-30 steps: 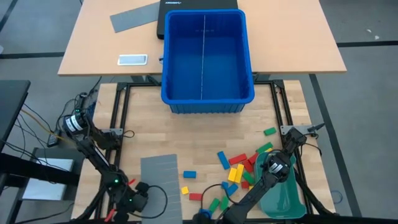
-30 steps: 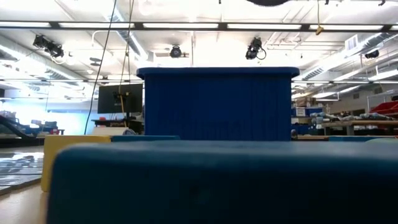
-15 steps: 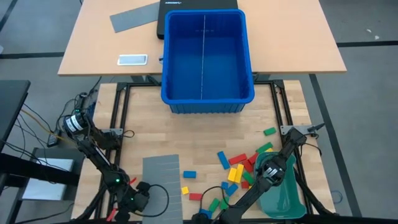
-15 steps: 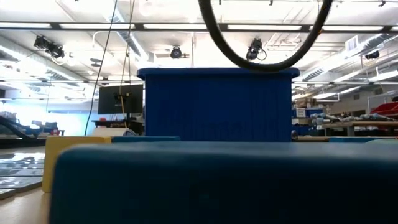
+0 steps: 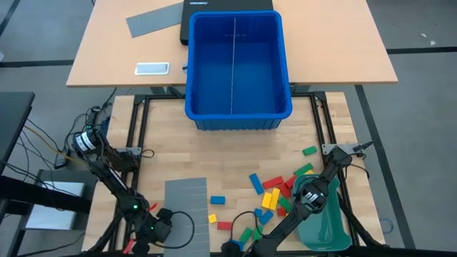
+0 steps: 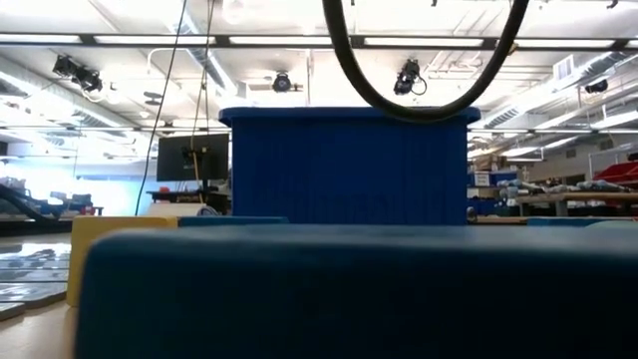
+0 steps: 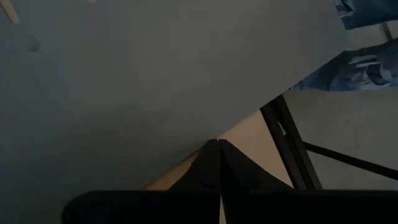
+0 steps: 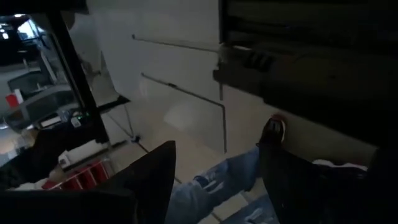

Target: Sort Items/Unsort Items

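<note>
Your blocks were scattered loose on the wooden table, bunched up just left of the green tray at the near right. Your right gripper sat left of that tray, past the table's near edge, with its fingers spread and nothing between them. Your left gripper was pinched closed on nothing, at the near left against the grey slotted sheet, slowly sliding it to the right.

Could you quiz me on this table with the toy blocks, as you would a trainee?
1. True or false: the big blue plastic bin holds blocks.
2. The small coloured toy blocks lie nearest which arm? A left, B right.
3. Fill in: the left gripper points at the flat grey ___ sheet.

Key: 1 false, the bin shows only its divider. 2 B, beside the teal-green oblong tray. 3 slotted.
</note>
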`<state>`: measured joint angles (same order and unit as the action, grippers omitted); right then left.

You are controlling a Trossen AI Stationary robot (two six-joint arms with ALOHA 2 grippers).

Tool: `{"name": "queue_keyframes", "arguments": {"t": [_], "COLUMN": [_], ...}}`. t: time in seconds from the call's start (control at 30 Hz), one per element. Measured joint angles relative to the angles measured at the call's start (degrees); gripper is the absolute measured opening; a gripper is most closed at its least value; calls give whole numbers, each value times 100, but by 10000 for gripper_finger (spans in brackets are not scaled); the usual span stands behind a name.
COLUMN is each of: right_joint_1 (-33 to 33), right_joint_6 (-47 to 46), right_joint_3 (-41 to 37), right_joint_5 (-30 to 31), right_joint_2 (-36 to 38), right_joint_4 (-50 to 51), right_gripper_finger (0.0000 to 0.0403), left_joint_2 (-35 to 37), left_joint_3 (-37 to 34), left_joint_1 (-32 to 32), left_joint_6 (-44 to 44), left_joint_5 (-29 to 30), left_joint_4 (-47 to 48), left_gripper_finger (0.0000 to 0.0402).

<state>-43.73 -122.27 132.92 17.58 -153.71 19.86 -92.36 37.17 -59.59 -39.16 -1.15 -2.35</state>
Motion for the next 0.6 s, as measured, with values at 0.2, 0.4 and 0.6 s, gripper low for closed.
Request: {"name": "queue_keyframes", "arguments": {"t": [0.2, 0.4, 0.6], "right_joint_1": [27, -45, -107], "right_joint_6": [193, 463, 871], "right_joint_3": [-4, -9, 216], "right_joint_5": [36, 735, 867], "right_joint_2": [0, 0, 51], "right_joint_4": [-5, -184, -208], "right_gripper_finger": [231, 231, 231], "left_joint_2": [0, 0, 0], "left_joint_3": [0, -2, -2], "left_joint_1": [0, 2, 7], "left_joint_6": [-141, -450, -460], "left_joint_5": [52, 341, 390], "left_joint_4": [-24, -176, -200], "left_gripper_finger": [0, 0, 0]}}
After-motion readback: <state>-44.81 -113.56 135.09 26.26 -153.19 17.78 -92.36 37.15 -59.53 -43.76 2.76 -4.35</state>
